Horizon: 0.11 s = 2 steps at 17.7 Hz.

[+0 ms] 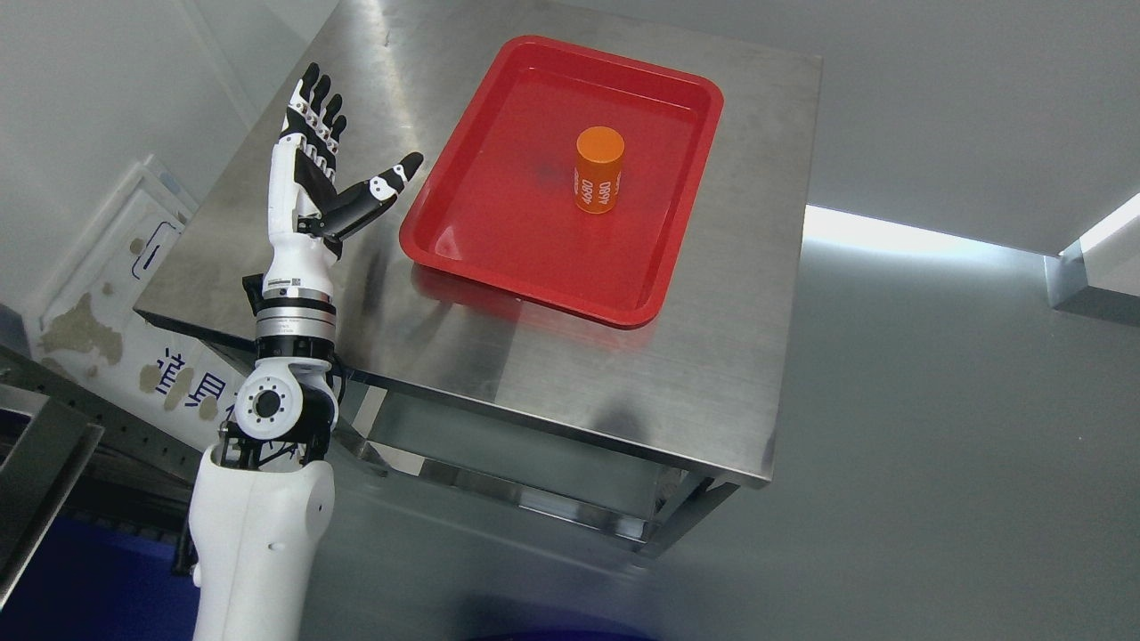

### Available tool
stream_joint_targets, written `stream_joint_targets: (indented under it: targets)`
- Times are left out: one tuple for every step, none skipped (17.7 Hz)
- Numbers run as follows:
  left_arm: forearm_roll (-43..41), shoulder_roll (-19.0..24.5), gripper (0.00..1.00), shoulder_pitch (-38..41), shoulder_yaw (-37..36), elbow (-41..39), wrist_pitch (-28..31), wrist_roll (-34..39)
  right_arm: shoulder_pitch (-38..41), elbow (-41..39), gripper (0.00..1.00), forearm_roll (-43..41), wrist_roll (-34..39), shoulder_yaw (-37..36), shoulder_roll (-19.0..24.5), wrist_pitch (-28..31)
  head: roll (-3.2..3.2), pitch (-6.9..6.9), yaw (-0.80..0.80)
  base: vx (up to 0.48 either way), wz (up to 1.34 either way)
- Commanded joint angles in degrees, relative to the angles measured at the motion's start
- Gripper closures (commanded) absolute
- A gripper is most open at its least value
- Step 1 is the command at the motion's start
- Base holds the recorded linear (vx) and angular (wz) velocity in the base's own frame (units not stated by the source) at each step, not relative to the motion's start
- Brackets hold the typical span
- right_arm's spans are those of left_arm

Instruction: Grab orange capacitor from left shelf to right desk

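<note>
An orange cylindrical capacitor (598, 169) with white print stands upright in a red tray (463, 240) on a steel table (570, 374). My left hand (334, 160) is raised over the table's left part, to the left of the tray. Its fingers are spread, the thumb points toward the tray, and it holds nothing. It is well apart from the capacitor. My right arm is out of view.
The steel table has a lower shelf (499, 463) under its front edge. A white wall panel with blue print (134, 294) stands at the left. A steel edge (1095, 267) shows at the right. Grey floor surrounds the table.
</note>
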Motion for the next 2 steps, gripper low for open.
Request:
stream_joint_targets:
  targets:
    - [0.02, 1.00, 0.00, 0.59, -0.66, -1.87, 0.41, -0.90, 0.18, -1.00, 0.00, 0.18, 0.02, -0.97, -1.00, -0.05, 0.00, 0.00, 0.00, 0.000, 0.00]
    - [0.02, 1.00, 0.00, 0.59, -0.66, -1.87, 0.41, -0.90, 0.18, -1.00, 0.00, 0.18, 0.02, -0.97, -1.00, -0.05, 0.00, 0.00, 0.00, 0.000, 0.00]
